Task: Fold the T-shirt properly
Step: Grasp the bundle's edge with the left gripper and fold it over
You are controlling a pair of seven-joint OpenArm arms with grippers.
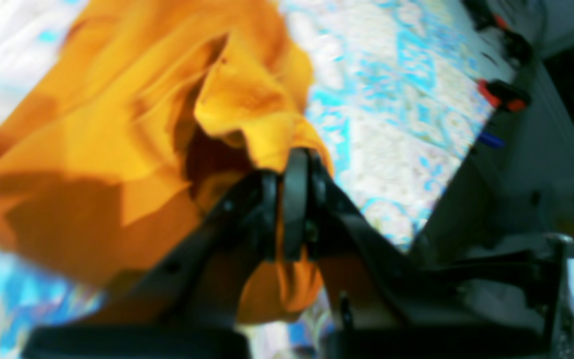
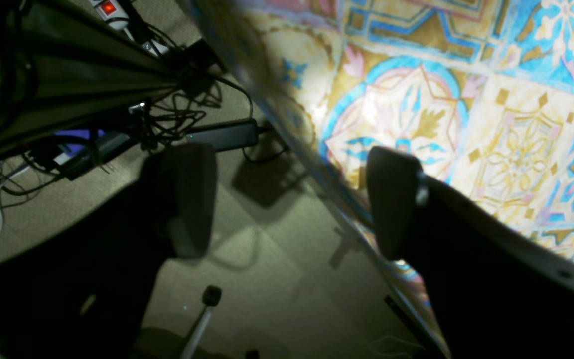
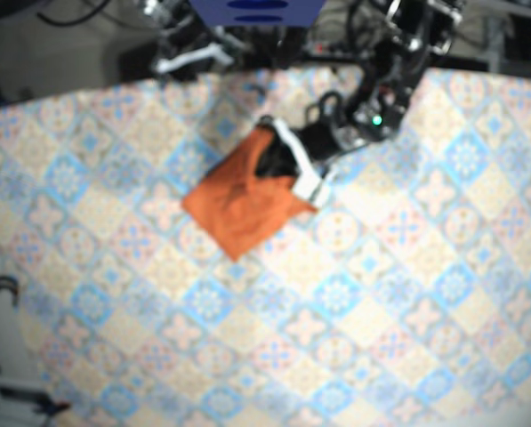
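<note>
T-shirt [image 3: 238, 209] rumpled orange cloth | left gripper [image 1: 293, 167] pinching fold | right gripper [image 2: 289, 199] agape

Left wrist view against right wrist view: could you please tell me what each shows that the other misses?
Only the left wrist view: the orange T-shirt, a fold pinched in the shut left gripper, and red clamps. Only the right wrist view: the open, empty right gripper, with floor cables and a power strip. Both: the patterned tablecloth.
</note>
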